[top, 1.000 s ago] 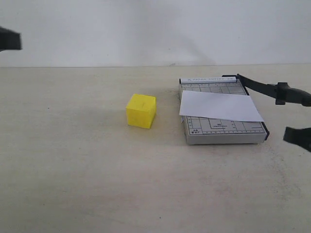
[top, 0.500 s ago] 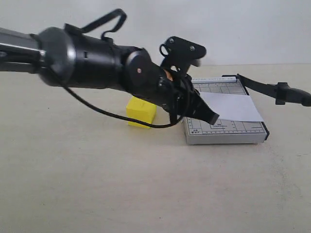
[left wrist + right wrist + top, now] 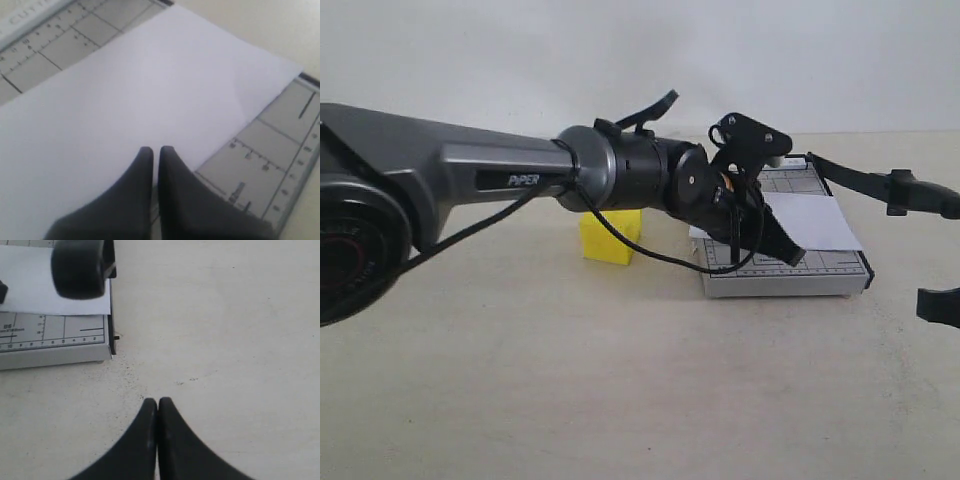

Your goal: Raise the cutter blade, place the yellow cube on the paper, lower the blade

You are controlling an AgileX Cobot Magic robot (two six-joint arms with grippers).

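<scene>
Cutter blade (image 3: 860, 180): we see it standing up at an angle from its hinge at the far corner of the grey gridded board (image 3: 790, 275). Nothing holds it.
Paper (image 3: 825, 222): it lies flat across the board, a little crooked, with one corner over the edge.
Yellow cube (image 3: 608, 240): it sits on the table (image 3: 620, 390) beside the board, partly hidden behind the left arm, and not on the paper.
Left gripper (image 3: 155, 150): clenched and holding nothing, its tips are just over the paper.
Right gripper (image 3: 158, 401): also clenched and holding nothing, it is well above the bare table near the board's corner, apart from the blade's handle (image 3: 80, 267).
Done: we judge that the first step, raising the blade, is finished.
Left: the cube must be picked up and put on the paper. For this the left gripper must first open. Then the blade must be lowered.
</scene>
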